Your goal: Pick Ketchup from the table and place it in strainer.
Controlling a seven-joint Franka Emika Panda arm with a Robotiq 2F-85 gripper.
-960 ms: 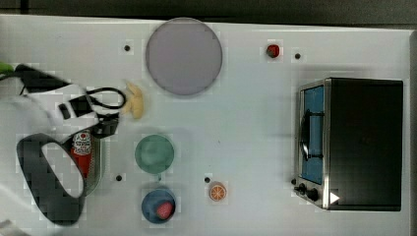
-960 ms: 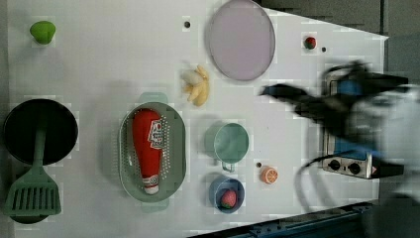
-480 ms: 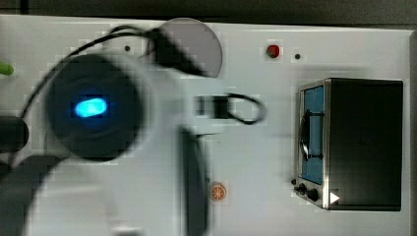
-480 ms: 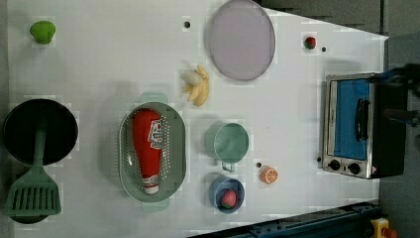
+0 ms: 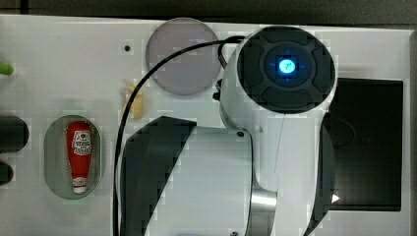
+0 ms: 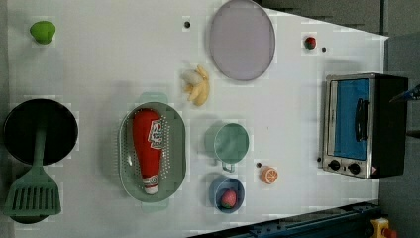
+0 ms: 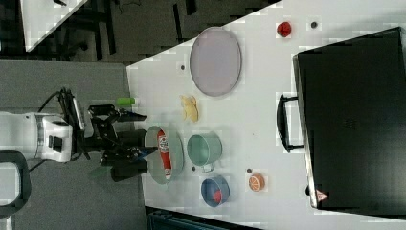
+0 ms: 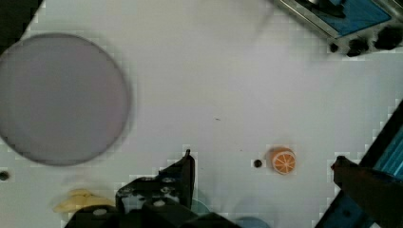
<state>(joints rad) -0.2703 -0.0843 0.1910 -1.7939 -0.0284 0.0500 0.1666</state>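
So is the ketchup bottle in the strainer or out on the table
In. The ketchup bottle lies on its side inside the green strainer, with nothing gripping it.

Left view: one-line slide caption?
Ketchup lies inside the strainer, cap toward the left view's bottom; cup and plate sit apart.

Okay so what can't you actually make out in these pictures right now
- Top view: the arm covers the table's middle, hiding the cups and orange slice.
- Top view: the oven shows as a dark block, half behind the arm.
- Wrist view: the banana is partly behind the pincer's body.
- Left view: the ketchup label is too small to read.
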